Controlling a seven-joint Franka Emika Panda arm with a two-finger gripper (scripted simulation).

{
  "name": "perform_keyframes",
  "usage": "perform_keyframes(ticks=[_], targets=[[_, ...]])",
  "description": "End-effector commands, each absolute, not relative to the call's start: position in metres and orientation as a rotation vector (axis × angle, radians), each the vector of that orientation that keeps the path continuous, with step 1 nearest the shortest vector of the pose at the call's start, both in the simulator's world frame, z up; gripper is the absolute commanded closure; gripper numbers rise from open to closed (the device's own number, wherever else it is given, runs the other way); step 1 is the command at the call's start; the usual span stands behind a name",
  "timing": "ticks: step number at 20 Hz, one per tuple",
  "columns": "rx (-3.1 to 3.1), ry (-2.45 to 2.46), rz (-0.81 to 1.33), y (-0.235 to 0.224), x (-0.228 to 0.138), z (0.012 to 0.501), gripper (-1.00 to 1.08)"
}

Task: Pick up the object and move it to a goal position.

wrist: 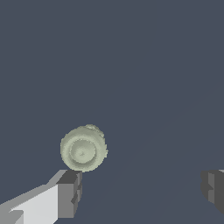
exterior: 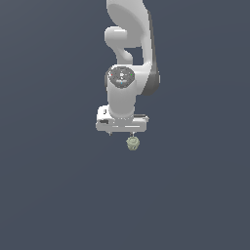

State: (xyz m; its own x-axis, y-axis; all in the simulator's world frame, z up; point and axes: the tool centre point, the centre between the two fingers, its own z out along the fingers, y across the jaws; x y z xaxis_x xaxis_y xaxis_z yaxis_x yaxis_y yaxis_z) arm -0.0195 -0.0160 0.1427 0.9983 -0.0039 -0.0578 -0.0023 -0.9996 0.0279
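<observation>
- Flat, uniform dark slate-blue desk (exterior: 53, 195) filling both views, no markings on it.
- White, glossy jointed robot arm (exterior: 128, 63) reaching down from the top of the exterior view, with a dark grey panel along the side toward the exterior view's right and a round grey cap on the wrist joint.
- White bar-shaped end effector (exterior: 121, 131) at the arm's lower end, released: in the wrist view, dark grey fingertips (wrist: 70, 192) spread wide apart, with nothing between them.
- Small pale olive-green lumpy rounded object with stacked ridges (exterior: 133, 143) lying just under the bar in the exterior view, toward its right end.
- In the wrist view, same object (wrist: 83, 148) seen end-on as concentric rings, just beside one fingertip and outside the gap rather than between the two; contact with that fingertip impossible to tell.
</observation>
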Motion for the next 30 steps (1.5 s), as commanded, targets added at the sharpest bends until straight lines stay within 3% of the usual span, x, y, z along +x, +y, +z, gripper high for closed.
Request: perform_keyframes(ticks=[1,18,30], targets=[[3.114,0.045,-0.086,-0.012,-0.02,0.139,-0.92],[3.064,0.67,-0.017,0.033,-0.029,0.098,-0.92],[3.039,0.796,-0.002,0.043,-0.031,0.09,-0.92]])
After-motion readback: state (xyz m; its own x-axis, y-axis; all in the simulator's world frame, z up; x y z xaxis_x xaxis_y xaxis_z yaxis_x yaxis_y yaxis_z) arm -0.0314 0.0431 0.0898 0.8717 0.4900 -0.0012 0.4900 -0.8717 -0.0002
